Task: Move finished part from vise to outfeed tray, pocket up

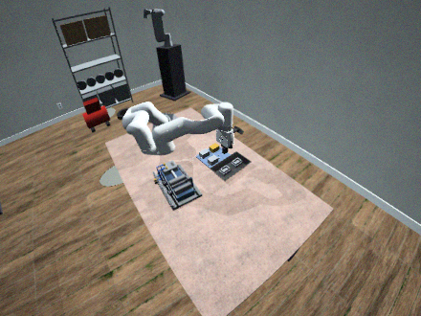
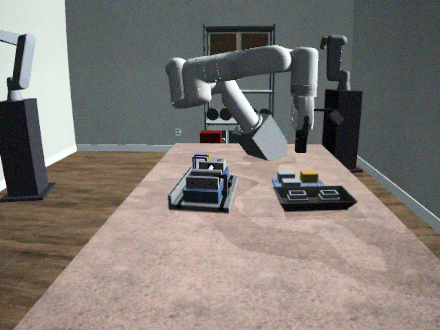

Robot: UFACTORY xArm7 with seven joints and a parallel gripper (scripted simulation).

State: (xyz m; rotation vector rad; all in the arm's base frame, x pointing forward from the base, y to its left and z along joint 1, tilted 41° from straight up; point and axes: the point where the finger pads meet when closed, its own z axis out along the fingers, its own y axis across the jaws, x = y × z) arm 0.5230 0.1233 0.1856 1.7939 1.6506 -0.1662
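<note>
- Top view: your arm is reaching out over the far end of the counter, and the tool is hanging above the back edge of the outfeed tray, near a yellow block.
- Top view: the tool's fingers are pressed together with nothing between them; you are carrying no part.
- Top view: two pale rectangular pieces are lying on the tray's dark floor; they are too small for me to tell whether either is the finished part or which face is up.
- Top view: the vise is sitting well apart from the tool, nearer the arm's base. Whether a part is sitting in its jaws I cannot tell from here.
- Exterior view: the tool is hovering high, clear of the tray and of the grey and yellow blocks behind it, touching nothing.
- Exterior view: the vise is standing to the left of the tray, with a grey block showing between its blue members; in my judgement that may be the finished part, but it cannot be confirmed.
- Judgement on step: either the release is done and you are retreating, or you are not yet approaching the vise; the pictures are not settling which.
- Judgement on next move: if the part is remaining in the vise, you are needing to spread the fingers, travel across to the vise and descend squarely over the part before closing.
</note>
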